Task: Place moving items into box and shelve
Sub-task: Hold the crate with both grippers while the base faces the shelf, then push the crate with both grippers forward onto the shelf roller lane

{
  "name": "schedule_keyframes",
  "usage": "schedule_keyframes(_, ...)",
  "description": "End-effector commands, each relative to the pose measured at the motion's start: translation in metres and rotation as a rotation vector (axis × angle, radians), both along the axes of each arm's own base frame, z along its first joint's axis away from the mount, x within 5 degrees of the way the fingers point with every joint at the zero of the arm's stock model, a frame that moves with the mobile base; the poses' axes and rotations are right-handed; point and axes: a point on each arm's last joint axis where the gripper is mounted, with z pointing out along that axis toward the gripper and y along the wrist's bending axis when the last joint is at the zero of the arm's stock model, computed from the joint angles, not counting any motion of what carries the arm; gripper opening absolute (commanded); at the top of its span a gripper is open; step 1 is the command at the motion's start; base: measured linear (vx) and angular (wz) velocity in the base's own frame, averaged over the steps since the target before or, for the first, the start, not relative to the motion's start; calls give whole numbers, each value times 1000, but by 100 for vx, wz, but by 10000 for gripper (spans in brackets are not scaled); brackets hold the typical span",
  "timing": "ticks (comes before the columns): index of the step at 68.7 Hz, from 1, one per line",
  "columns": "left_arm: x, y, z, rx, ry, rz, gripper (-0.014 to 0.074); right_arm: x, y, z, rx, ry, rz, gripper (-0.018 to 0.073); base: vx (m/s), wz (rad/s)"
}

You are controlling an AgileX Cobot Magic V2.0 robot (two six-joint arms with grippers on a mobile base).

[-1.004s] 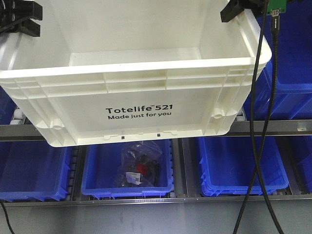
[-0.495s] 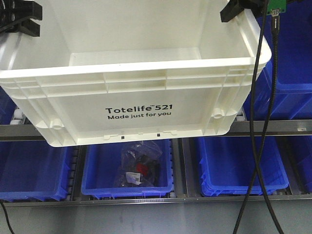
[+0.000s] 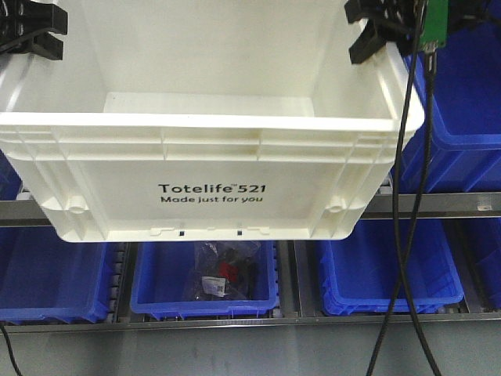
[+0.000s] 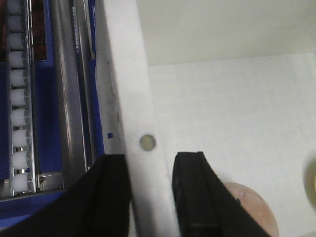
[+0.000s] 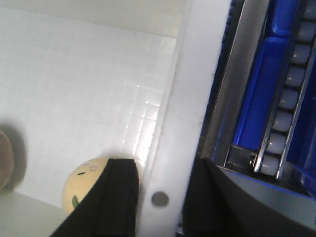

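The large white ribbed plastic crate (image 3: 211,180), printed "Totelife 521 Made just for you" in black, hangs in the air in front of the metal shelf (image 3: 438,205), held at both side rims. Its front wall covers the upper shelf level, and its bottom edge is above the lower row of blue plastic bins (image 3: 391,270).

The left gripper (image 4: 150,190) is clenched on the left rim of the crate: one black finger (image 4: 111,197) presses the outer side of the rim and the other sits on the inner side, so the opening is only as wide as the rim. The right gripper (image 5: 158,197) grasps the right rim in the same way, one finger inside the crate and one outside.

Inside the crate, on the gridded floor, the yellow-orange round plush toy (image 5: 89,180) lies just beside the inner finger of the right gripper. The mauve-brown round plush toy (image 4: 252,207) lies near the inner finger of the left gripper, partly hidden by it.

One blue bin on the lower level holds a clear plastic bag with dark and red small parts (image 3: 223,270). Black cables (image 3: 399,235) hang down at the right.
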Motion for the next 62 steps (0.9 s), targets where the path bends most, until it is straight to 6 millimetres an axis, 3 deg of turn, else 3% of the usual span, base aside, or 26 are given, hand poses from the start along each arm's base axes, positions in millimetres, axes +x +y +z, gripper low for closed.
schedule_keyframes(1, -10, -9, 35, -117, -197, -33, -17, -20, 9, 43, 152, -165, 46, -11, 0, 0)
schedule_keyframes(31, -5, -5, 35, -51, -247, -15, -17, -13, 9, 49, 179, -263, 13, -11, 0, 0)
schedule_keyframes(62, 22, -4, 23, 11, -300, 4, -17, -2, 12, 62, 246, -435, -3, -11, 0, 0)
